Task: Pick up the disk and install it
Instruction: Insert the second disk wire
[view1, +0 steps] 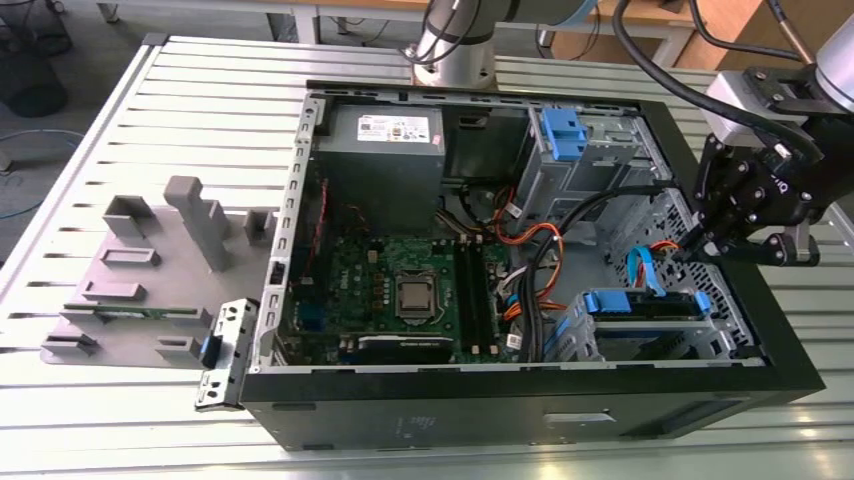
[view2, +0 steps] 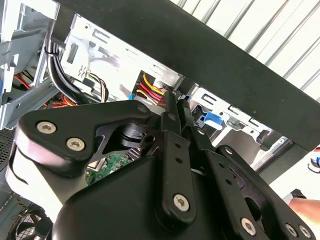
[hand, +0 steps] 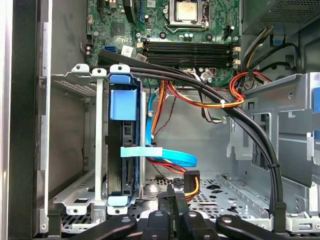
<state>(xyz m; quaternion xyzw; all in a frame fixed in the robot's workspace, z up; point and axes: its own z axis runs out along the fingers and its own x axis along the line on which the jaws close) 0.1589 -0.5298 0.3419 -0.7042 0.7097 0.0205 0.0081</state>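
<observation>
The disk (hand: 123, 145) is seen standing on edge in the low cage (hand: 75, 80) at a corner of the open case (view1: 534, 395), which sits on the slatted bench (view1: 200, 120). In the exterior view the disk (view1: 642, 304) shows as blue rails and tabs in that cage (view1: 587, 335). It appears seated in its slot, though full latching cannot be confirmed. The end effector (view1: 687, 255) hangs over the case rim just above and beside the cage. In both wrist views it (hand: 173, 192) (view2: 172, 102) is nearly closed, with the tips on the leads of a wired connector (hand: 191, 181) and apart from the disk. A flat blue cable (hand: 170, 155) runs across the disk's edge. The disk is judged stiff and fairly heavy for its size, with smooth metal faces that would slip, and it is shock-sensitive. The plastic rails are judged to flex slightly. Hold is best taken on the blue tabs or across the railed long edges. The labelled face and the connector end should be avoided.
</observation>
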